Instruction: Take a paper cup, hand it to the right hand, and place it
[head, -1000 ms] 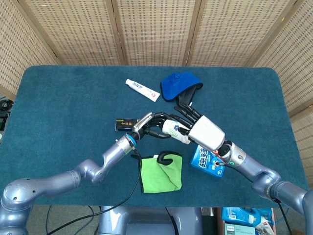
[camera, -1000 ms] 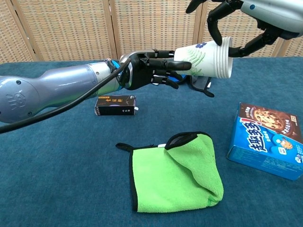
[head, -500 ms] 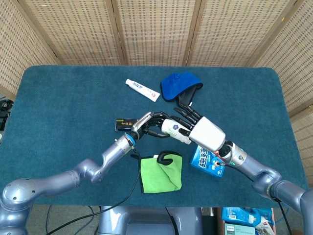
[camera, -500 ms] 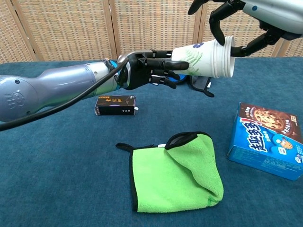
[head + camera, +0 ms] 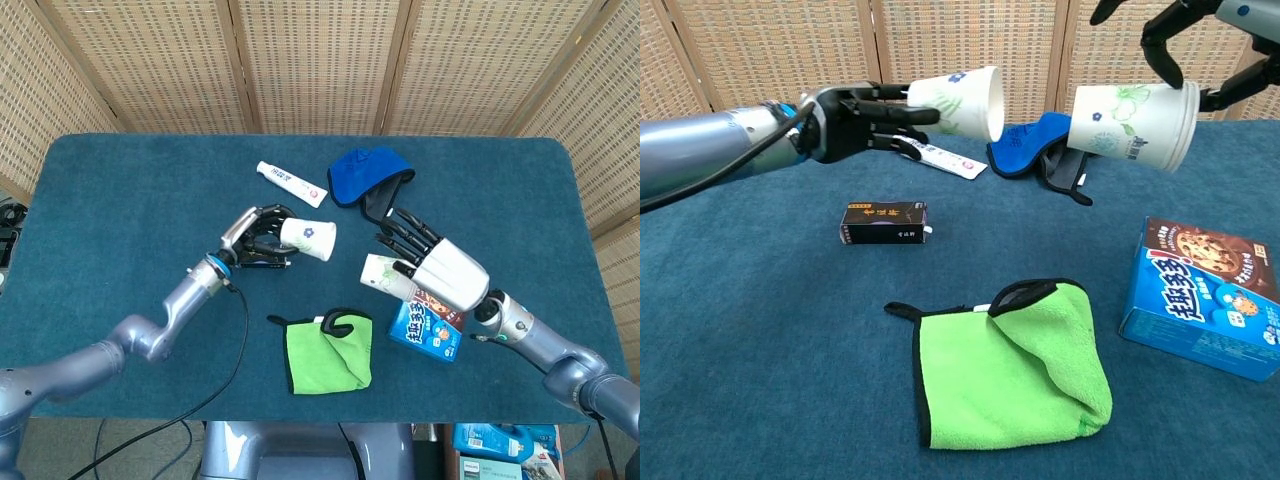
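Fingers [image 5: 872, 115] of left hand [image 5: 845, 125] curled round one paper cup [image 5: 958, 101], right hand [image 5: 440, 268] fingers [image 5: 1162, 55] clasping another cup [image 5: 1132, 122].

Matt paper cups [image 5: 1132, 124], fuzzy green cloth [image 5: 1010, 372], glossy cardboard biscuit box [image 5: 1202, 297], napped blue tablecloth [image 5: 760, 330].

Bright, even light; soft shadows, both views sharp.

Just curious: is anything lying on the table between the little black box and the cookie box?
Yes, in the chest view the green cloth lies between the black box and the cookie box, slightly nearer the camera.
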You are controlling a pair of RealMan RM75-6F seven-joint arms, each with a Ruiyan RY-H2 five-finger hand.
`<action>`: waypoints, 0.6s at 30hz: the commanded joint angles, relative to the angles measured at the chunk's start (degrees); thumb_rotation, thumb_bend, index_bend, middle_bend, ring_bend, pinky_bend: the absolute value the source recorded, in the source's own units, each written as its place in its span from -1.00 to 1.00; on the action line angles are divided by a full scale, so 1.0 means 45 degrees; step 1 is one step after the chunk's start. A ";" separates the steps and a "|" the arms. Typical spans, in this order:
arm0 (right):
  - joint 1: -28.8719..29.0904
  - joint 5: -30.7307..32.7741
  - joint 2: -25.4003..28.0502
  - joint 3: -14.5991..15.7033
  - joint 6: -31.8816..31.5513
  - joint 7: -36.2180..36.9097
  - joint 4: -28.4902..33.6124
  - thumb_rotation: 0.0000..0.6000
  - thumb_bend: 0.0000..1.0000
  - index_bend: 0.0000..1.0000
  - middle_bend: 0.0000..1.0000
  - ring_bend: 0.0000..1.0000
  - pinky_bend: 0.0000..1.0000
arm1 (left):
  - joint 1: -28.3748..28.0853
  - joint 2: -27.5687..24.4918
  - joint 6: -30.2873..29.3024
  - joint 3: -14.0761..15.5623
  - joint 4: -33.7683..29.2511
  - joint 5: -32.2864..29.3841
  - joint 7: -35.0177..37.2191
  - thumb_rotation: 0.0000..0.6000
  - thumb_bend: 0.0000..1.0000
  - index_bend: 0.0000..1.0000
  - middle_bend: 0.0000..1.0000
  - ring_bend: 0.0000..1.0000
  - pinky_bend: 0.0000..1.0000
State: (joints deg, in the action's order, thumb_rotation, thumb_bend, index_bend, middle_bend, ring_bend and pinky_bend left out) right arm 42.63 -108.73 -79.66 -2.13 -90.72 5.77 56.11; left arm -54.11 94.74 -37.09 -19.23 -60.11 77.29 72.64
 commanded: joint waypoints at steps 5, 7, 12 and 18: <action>0.0266 -0.0347 0.0568 0.0345 0.0809 -0.0974 -0.0463 1.00 0.04 0.43 -0.34 -0.76 -0.84 | 0.1273 -0.1889 -0.1653 0.1204 0.1196 0.0997 -0.2696 1.00 -0.74 0.06 0.01 -0.03 -0.05; 0.0437 -0.0564 0.0675 0.0506 0.1142 -0.1320 -0.0590 1.00 0.04 0.43 -0.34 -0.76 -0.84 | 0.1567 -0.2253 -0.1947 0.1499 0.1400 0.1124 -0.3421 1.00 -0.74 0.06 0.01 -0.03 -0.05; 0.0976 -0.1271 0.0771 0.1025 0.2169 -0.2348 -0.0939 1.00 0.04 0.43 -0.34 -0.76 -0.84 | 0.2111 -0.2886 -0.2364 0.2222 0.1863 0.1447 -0.5038 1.00 -0.74 0.06 0.01 -0.03 -0.05; 0.1838 -0.2027 0.0643 0.1741 0.4130 -0.3731 -0.1316 1.00 0.04 0.43 -0.35 -0.76 -0.84 | 0.2633 -0.2869 -0.2617 0.2839 0.2690 0.1402 -0.7725 1.00 -0.74 0.06 0.01 -0.03 -0.05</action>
State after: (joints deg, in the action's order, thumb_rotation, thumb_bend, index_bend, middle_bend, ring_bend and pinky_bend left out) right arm 49.06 -116.19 -76.54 4.15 -75.21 -8.49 51.13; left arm -43.78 82.06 -47.96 -8.15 -50.07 83.48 42.51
